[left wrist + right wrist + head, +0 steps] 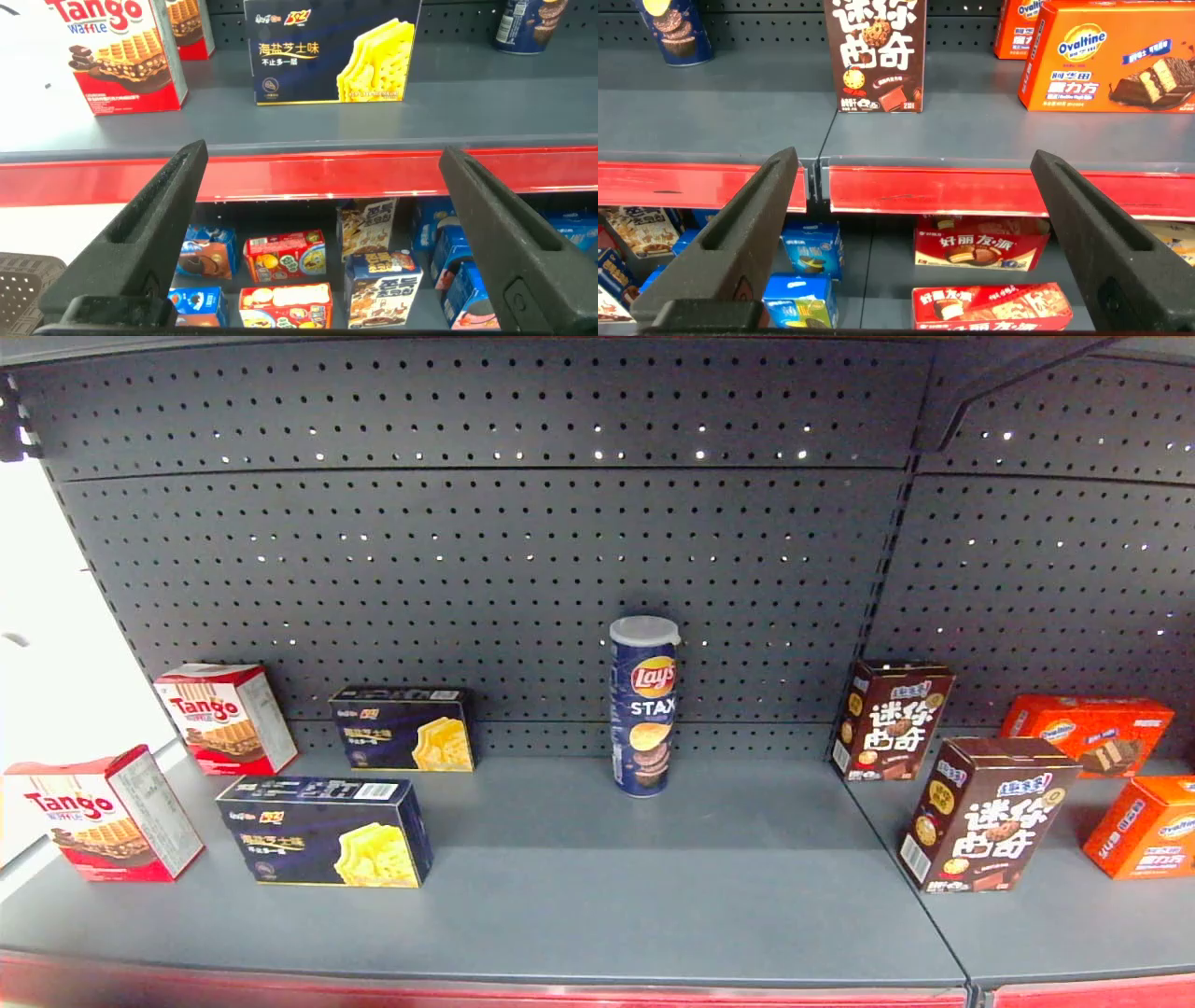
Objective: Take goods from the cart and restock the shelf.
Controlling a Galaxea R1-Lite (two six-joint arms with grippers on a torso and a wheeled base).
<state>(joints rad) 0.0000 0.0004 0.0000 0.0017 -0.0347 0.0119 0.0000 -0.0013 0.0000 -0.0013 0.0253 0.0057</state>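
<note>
Inspected at the shelf (597, 887). Found upright toward the back: one chips can (644, 707), taken here as landmark. Left of the can, ranked two deep with faces outward for shoppers: dark blue boxes (327, 831), then red wafer boxes (98, 814) farther left. Right of the can: brown boxes (985, 812), with orange boxes (1144, 828) beyond. Beside and in front of the can, bare shelf (judged the slot to restock). Noted spread wide and holding nothing: left jaws and right jaws, hanging lower than the can, facing the red shelf lip (308, 173). Judged at the fetching stage.
</note>
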